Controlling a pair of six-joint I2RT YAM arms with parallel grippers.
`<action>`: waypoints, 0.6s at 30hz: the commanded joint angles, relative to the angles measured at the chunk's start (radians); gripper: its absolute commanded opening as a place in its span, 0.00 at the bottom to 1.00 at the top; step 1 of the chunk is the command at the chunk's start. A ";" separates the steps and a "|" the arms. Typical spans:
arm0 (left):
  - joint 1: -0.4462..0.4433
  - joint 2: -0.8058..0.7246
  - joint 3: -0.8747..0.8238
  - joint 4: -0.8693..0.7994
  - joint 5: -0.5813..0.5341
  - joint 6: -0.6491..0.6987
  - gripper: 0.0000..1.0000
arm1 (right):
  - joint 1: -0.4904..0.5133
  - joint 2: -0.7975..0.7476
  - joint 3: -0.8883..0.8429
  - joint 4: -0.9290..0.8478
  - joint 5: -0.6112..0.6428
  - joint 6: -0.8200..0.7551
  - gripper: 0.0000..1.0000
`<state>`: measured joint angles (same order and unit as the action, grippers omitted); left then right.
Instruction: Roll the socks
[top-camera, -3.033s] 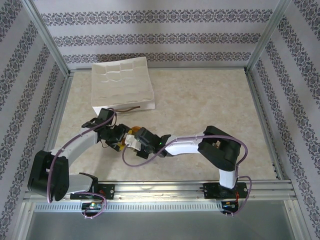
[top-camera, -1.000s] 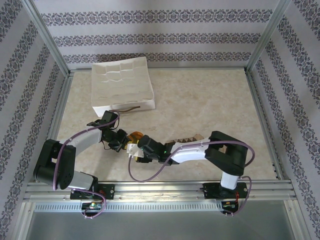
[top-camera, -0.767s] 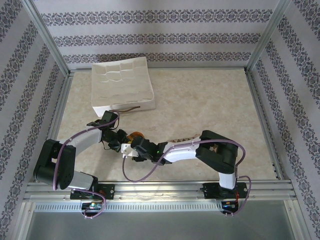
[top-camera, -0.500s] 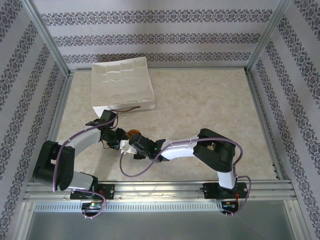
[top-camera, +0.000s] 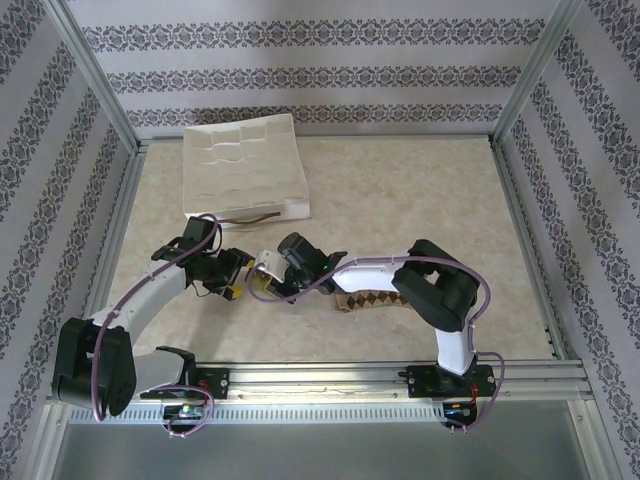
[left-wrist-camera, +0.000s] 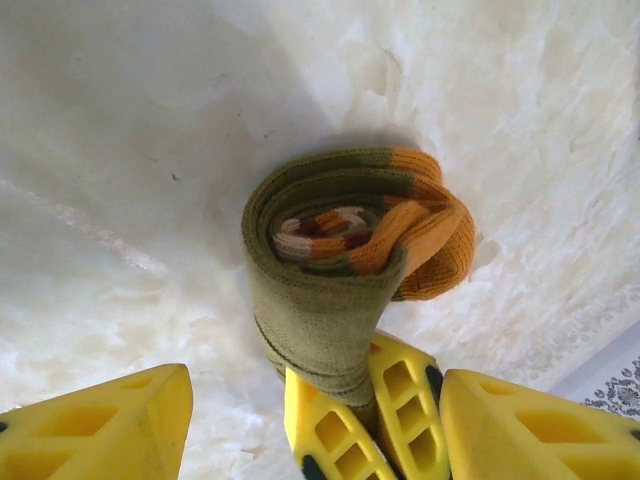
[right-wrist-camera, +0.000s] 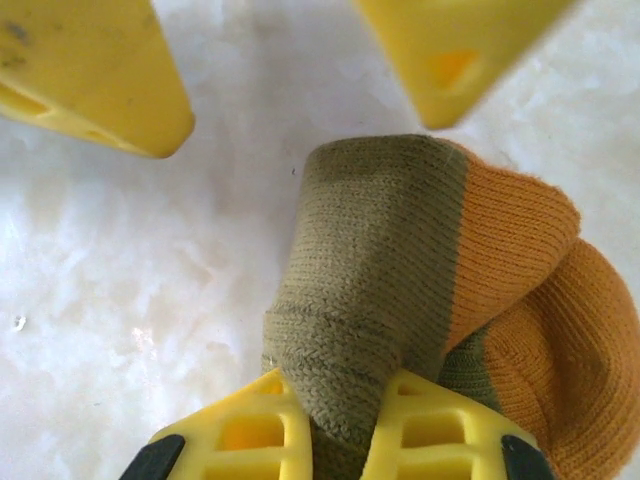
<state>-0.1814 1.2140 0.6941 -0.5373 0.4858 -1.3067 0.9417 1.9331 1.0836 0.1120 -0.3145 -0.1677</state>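
The olive green sock (left-wrist-camera: 340, 250) with orange toe and stripes is rolled into a tight bundle just above the marbled table. My right gripper (right-wrist-camera: 335, 400) is shut on its olive end, and its fingers (left-wrist-camera: 345, 420) pinch the fabric. My left gripper (left-wrist-camera: 315, 380) is open, its two fingers spread either side of the right gripper and touching nothing. From above, both grippers (top-camera: 248, 285) meet left of centre. The brown-and-beige argyle sock (top-camera: 375, 300) lies flat on the table under my right arm.
A white compartmented tray (top-camera: 245, 165) stands at the back left, close behind the grippers. Patterned walls and metal frame posts enclose the table (top-camera: 420, 200). Bare table surface stretches across the right and back.
My left gripper has closed slightly but is still open and not holding the rolled sock. My right gripper has shifted slightly back, uncovering the argyle sock.
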 joint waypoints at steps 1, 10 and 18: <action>0.007 -0.023 -0.013 -0.003 0.006 -0.038 0.63 | -0.045 0.092 -0.012 -0.169 -0.162 0.145 0.00; -0.030 0.037 -0.050 0.143 0.083 -0.046 0.61 | -0.175 0.210 0.036 -0.144 -0.455 0.374 0.00; -0.081 0.180 -0.046 0.257 0.072 -0.042 0.63 | -0.233 0.299 0.070 -0.144 -0.594 0.518 0.00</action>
<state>-0.2379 1.3506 0.6456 -0.3504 0.5529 -1.3426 0.7155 2.1334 1.1995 0.1329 -0.9302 0.2550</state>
